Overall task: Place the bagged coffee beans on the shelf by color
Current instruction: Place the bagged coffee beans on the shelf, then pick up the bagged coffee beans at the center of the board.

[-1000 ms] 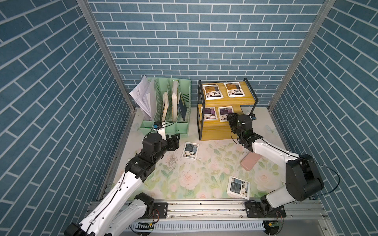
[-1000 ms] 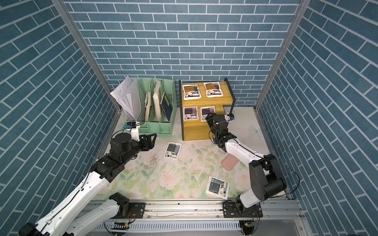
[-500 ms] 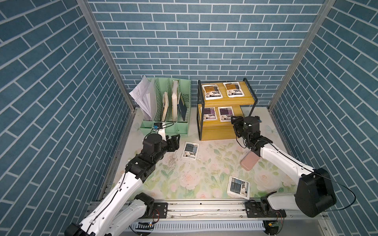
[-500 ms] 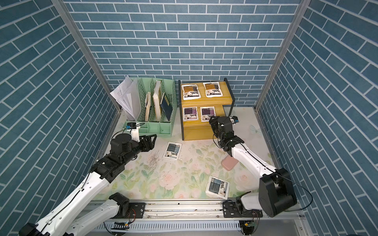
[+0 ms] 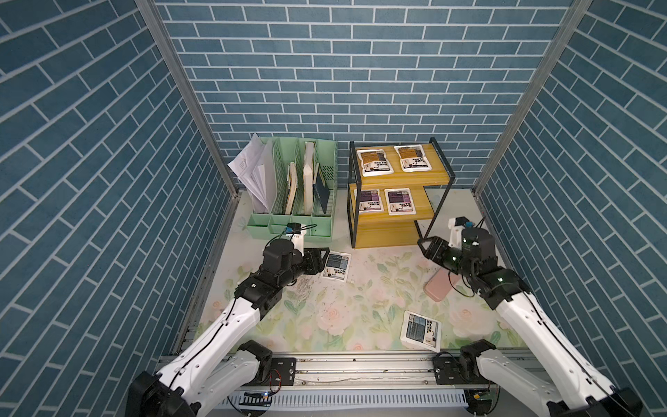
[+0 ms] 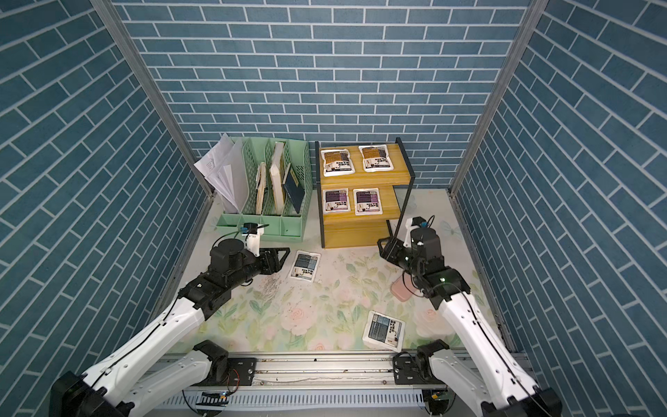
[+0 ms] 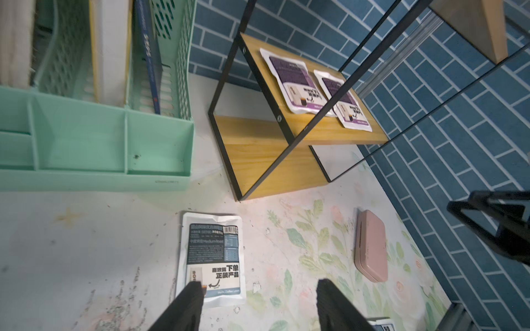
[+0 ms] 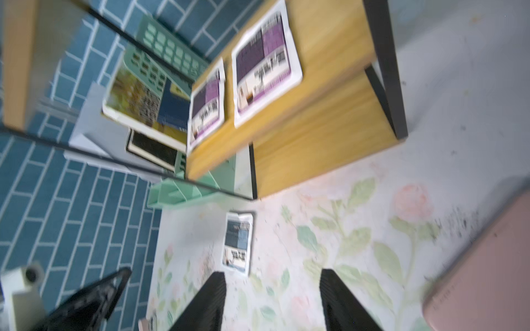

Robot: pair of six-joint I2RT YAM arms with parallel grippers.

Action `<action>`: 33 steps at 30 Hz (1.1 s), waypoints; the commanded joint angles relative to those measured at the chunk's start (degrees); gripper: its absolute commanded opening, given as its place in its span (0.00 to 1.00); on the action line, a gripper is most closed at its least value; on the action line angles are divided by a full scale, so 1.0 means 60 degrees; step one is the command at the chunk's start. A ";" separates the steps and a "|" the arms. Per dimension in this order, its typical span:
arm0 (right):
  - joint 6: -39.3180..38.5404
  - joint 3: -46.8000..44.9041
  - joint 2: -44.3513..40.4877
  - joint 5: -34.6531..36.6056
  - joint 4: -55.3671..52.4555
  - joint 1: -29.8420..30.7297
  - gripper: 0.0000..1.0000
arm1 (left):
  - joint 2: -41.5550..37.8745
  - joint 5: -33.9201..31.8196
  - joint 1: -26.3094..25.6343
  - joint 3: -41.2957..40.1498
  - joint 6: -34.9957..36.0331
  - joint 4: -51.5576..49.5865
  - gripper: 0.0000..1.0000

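Lying lengthwise just ahead of the left gripper [image 7: 258,286], jaws parted and empty, the grey-blue coffee pouch [image 7: 212,252] sits well apart from the right gripper [image 5: 429,250], likewise parted.

Both top views hang high in front of the shelf [image 5: 382,229], looking steeply down over the whole surface [image 5: 361,289]. The left wrist view sits low and close, looking past the left tool [image 7: 259,286] at the shelf's left side; the blurred right wrist view, past the right tool [image 8: 272,275], at its right. Both wrist views share its purple pouches [image 7: 292,80].
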 commanded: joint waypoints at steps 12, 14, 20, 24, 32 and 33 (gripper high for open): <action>0.3412 -0.2493 0.3704 0.2187 0.7077 0.5174 0.55 | 0.2128 0.2378 0.1478 -0.1243 -0.0994 0.1688 0.60; 0.4112 -0.2379 0.4838 0.2180 0.8053 0.5282 0.53 | 0.2615 0.2433 0.1539 -0.1467 -0.1073 0.2076 0.58; 0.4349 -0.1157 0.7395 0.1944 0.8675 0.5208 0.46 | 0.4139 0.2304 0.1714 -0.1427 -0.1214 0.3153 0.52; 0.4481 -0.0641 0.8256 0.1759 0.8635 0.5020 0.45 | 0.5058 0.2370 0.1720 -0.0987 -0.1149 0.3391 0.49; 0.4509 -0.0048 0.9566 0.0899 0.9373 0.4605 0.38 | 0.6031 0.2411 0.1692 -0.0949 -0.0933 0.3743 0.39; 0.4525 0.0008 0.9633 0.0850 0.9426 0.4547 0.38 | 0.6061 0.2430 0.1667 -0.0965 -0.0954 0.3787 0.39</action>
